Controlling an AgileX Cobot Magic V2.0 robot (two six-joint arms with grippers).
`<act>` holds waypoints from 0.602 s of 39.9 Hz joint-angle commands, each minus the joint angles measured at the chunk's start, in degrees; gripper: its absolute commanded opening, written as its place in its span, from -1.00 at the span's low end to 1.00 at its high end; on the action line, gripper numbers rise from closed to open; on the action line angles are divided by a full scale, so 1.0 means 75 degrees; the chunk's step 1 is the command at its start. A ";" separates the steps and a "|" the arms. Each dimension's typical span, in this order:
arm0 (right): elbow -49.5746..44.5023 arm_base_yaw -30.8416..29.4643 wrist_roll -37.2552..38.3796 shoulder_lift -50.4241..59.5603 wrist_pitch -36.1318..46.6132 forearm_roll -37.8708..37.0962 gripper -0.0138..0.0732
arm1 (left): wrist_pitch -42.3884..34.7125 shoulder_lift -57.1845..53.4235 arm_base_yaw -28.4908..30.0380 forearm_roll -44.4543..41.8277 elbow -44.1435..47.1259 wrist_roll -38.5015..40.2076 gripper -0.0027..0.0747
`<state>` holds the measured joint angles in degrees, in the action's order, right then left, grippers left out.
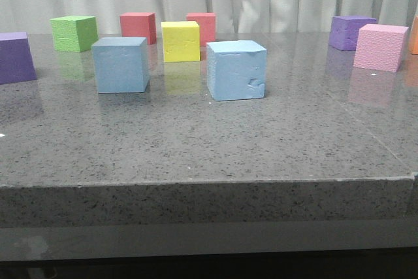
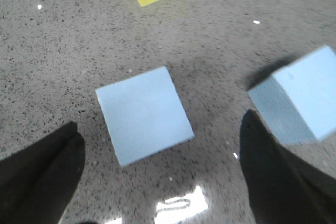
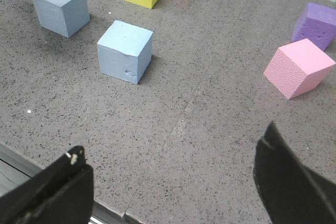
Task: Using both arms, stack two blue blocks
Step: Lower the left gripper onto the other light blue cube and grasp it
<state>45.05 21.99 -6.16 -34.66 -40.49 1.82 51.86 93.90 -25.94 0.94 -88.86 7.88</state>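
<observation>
Hovering left fingers (image 2: 157,177) spread above left blue block (image 2: 143,114), right fingers (image 3: 173,182) spread.

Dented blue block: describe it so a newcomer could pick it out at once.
On the grey speckled table, find the two pale blue cubes near the middle. The dented blue block is the right one, just right of the yellow cube. Unlike the smooth blue block, its front face is chipped near the lower right corner.
</observation>
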 commanded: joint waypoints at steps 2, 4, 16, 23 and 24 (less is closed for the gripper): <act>0.0177 -0.0047 -0.0039 -0.0006 0.0515 0.0013 0.76 | -0.0007 0.0319 -0.0063 -0.0385 -0.0778 0.0692 0.65; 0.0177 -0.0047 -0.0039 -0.0006 0.0515 0.0013 0.76 | 0.0092 0.0553 -0.0063 -0.0521 -0.0914 0.0891 0.65; 0.0177 -0.0047 -0.0039 -0.0006 0.0515 0.0013 0.76 | -0.0013 0.1505 -0.0049 -0.0562 -0.0985 0.1583 0.64; 0.0177 -0.0047 -0.0039 -0.0006 0.0515 0.0013 0.76 | -0.0301 0.1648 -0.0049 -0.0433 -0.0985 0.1803 0.43; 0.0177 -0.0047 -0.0039 -0.0006 0.0515 0.0013 0.76 | -0.0301 0.1648 -0.0049 -0.0425 -0.0985 0.1803 0.38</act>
<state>45.05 21.99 -6.27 -34.66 -40.49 1.86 52.55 109.32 -25.94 -2.86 -94.28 20.24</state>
